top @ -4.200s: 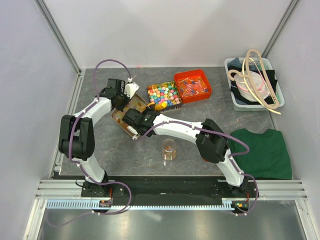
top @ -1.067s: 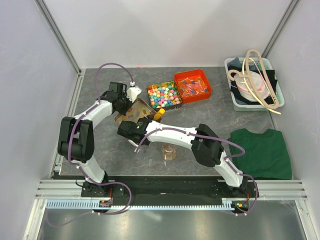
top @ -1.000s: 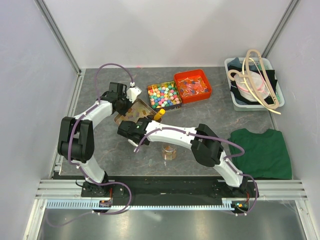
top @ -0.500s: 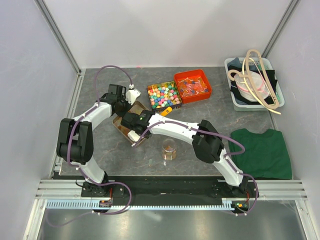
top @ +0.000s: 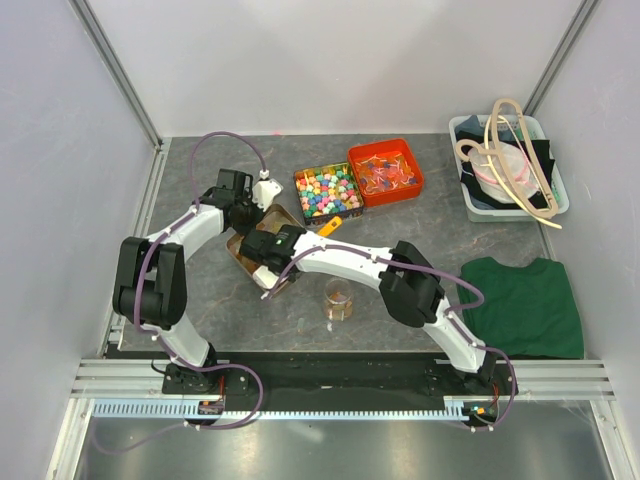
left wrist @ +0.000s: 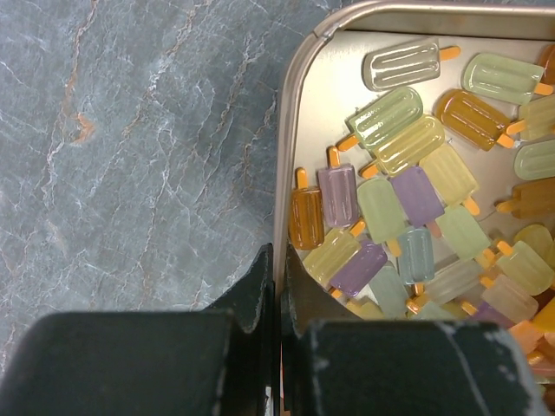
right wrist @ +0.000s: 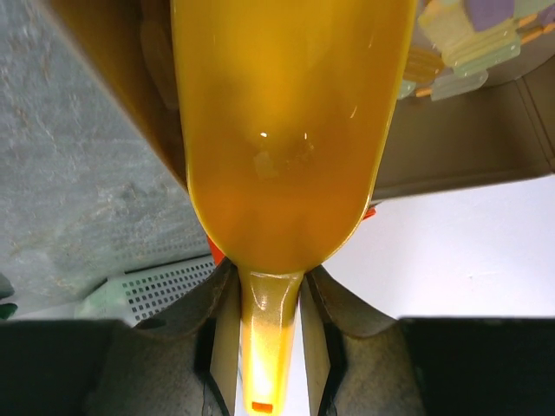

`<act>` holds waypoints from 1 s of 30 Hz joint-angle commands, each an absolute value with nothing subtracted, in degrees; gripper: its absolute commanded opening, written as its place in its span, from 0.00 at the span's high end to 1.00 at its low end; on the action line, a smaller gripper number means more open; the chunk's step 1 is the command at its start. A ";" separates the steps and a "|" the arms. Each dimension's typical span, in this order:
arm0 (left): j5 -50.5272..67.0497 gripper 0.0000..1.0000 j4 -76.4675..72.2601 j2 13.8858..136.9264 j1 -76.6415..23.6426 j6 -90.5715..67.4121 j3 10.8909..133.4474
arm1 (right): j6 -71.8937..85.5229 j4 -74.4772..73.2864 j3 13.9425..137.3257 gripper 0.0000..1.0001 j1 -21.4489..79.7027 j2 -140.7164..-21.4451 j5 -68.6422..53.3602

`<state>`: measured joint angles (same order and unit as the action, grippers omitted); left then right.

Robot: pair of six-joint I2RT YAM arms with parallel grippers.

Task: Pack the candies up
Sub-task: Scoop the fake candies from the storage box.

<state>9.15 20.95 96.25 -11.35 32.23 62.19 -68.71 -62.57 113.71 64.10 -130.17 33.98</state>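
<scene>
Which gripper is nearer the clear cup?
Right: the right gripper, holding a scoop, is at the tin just beyond the cup; the left gripper pinches the tin's rim, farther back.

Bright even light, sharp, scoop glare

the left arm (top: pixel 190 225) and the right arm (top: pixel 350 262) are built alike: smooth white link shells joined by chunky black joint housings. a dull purple cable (top: pixel 225 137) loops loosely off the left arm, and a matching cable (top: pixel 470 297) trails along the right. the left base (top: pixel 185 378) and right base (top: pixel 478 385) are black. a small white housing (top: pixel 263 187) sits at the left wrist. the left gripper (left wrist: pixel 277 256) has matte black fingers (left wrist: pixel 257 290) with pale scuffs on the black body behind them. the right gripper (right wrist: pixel 270 286) has dark greyish fingers (right wrist: pixel 227 334).
</scene>
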 commanded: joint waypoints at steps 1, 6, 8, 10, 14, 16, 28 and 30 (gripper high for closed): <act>11.34 0.98 15.55 91.85 -11.60 28.13 63.02 | -67.41 -63.90 115.57 1.00 66.09 -134.03 28.74; 10.81 0.98 15.82 90.97 -11.60 27.16 62.23 | -66.18 -63.81 117.77 1.00 66.44 -135.87 27.95; 10.72 0.98 16.00 90.70 -11.60 26.72 61.96 | -65.74 -63.81 117.86 1.00 66.62 -136.23 27.25; 10.29 0.98 16.08 90.53 -11.60 26.28 61.96 | -65.13 -63.72 118.12 1.00 67.15 -136.49 26.37; 9.67 0.98 16.35 90.00 -11.60 26.02 61.35 | -63.81 -63.63 119.18 1.00 67.41 -137.28 24.35; 9.58 0.98 16.52 89.74 -11.60 25.93 60.82 | -62.59 -64.07 120.41 1.00 67.41 -137.72 22.42; 9.14 0.98 18.19 89.91 -11.60 24.00 59.15 | -55.29 -67.32 122.43 1.00 67.06 -138.69 10.73; 9.49 0.98 18.28 89.91 -11.60 23.73 58.54 | -54.84 -67.24 121.99 1.00 66.71 -138.60 10.11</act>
<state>6.17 24.01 93.17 -11.33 30.65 58.43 -58.39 -68.14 121.95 65.30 -136.49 23.14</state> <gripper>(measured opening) 0.034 0.355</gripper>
